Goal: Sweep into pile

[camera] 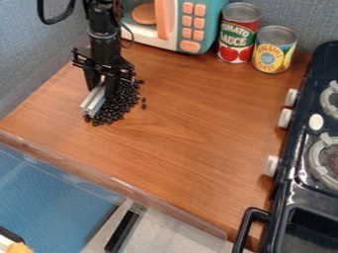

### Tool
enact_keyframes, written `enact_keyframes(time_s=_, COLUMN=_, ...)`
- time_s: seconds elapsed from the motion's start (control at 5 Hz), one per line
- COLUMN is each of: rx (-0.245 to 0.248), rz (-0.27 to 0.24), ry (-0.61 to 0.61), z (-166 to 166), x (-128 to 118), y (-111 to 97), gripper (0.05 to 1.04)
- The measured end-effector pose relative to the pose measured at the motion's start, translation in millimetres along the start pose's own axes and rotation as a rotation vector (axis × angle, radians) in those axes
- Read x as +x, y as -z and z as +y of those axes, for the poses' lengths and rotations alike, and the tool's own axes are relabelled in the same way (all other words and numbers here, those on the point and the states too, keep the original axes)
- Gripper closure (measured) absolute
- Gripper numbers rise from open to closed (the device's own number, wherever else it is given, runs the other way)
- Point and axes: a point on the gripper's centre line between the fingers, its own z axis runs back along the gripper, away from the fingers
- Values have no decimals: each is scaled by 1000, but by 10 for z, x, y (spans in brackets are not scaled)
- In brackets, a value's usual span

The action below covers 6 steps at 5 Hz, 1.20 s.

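Dark beans (120, 105): mostly heaped on the counter (191, 113), upper left of the frame
Fingers (110, 86): clasping a pale bar (94, 103) against the heap
Progress: pile apparently nearly complete
Remaining: a few strays at its right edge

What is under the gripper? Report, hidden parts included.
A grey bar held in the gripper juts out below it, beside a pile of dark, bean-like pieces on the wooden counter. The bar's upper end is covered, as is whatever lies beneath the bar.
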Motion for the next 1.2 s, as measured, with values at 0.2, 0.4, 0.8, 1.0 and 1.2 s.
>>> enact_keyframes(time_s=0.2, rx=-3, rz=4, ry=21, z=-151, x=-15, y=-12, gripper=709)
enact_keyframes(time_s=0.4, rx=-11, rz=5, ry=26, z=-253, x=-15, y=-27, gripper=709)
enact_keyframes(time_s=0.8, rx=-43, rz=29, ry=42, z=-526, x=-44, y=-49, gripper=709)
enact_keyframes(time_s=1.0, rx=-59, rz=40, ry=45, z=-617, x=-56, y=-61, gripper=709)
enact_keyframes(time_s=1.2, rx=-63, rz=42, ry=61, z=-682, x=-57, y=-67, gripper=709)
